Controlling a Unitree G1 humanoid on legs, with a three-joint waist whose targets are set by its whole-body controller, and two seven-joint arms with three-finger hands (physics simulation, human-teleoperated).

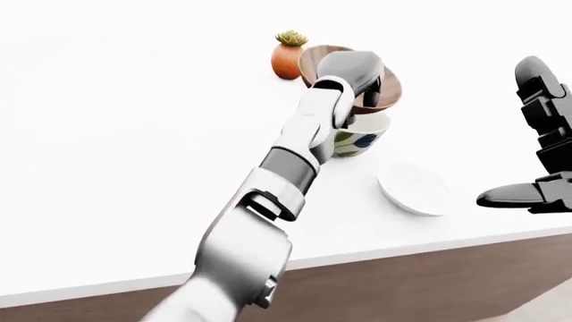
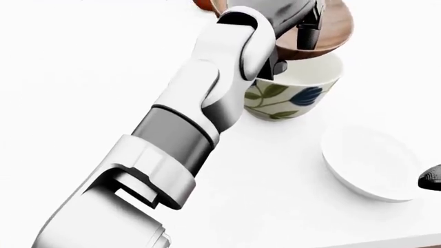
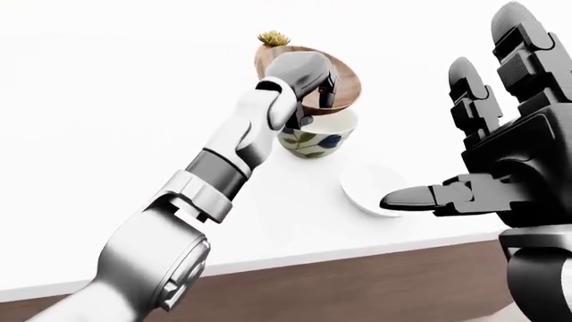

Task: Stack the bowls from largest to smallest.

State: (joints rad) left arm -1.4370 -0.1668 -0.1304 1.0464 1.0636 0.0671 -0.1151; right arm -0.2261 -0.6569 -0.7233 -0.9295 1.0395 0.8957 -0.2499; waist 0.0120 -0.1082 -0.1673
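Fingers of the left hand (image 1: 362,74) clamp the dark brown wooden bowl (image 1: 391,94), held tilted just above the white leaf-patterned bowl (image 2: 296,98) on the white desk (image 1: 134,147), beside the plain shallow white bowl (image 2: 372,160), while the black right hand (image 3: 501,174) hangs spread open.

We see our left hand (image 1: 351,70) reaching across the white bench (image 1: 134,168), its fingers (image 1: 373,86) closed on the wooden bowl (image 1: 384,94), which hangs tilted just above the floral bowl (image 1: 362,139). A small white bowl (image 1: 413,190) sits to the right, nearer the bench edge. A potted plant (image 1: 288,56) stands at the far side, left of the wooden bowl. Our right hand (image 1: 541,161) hovers at the right with its digits spread.
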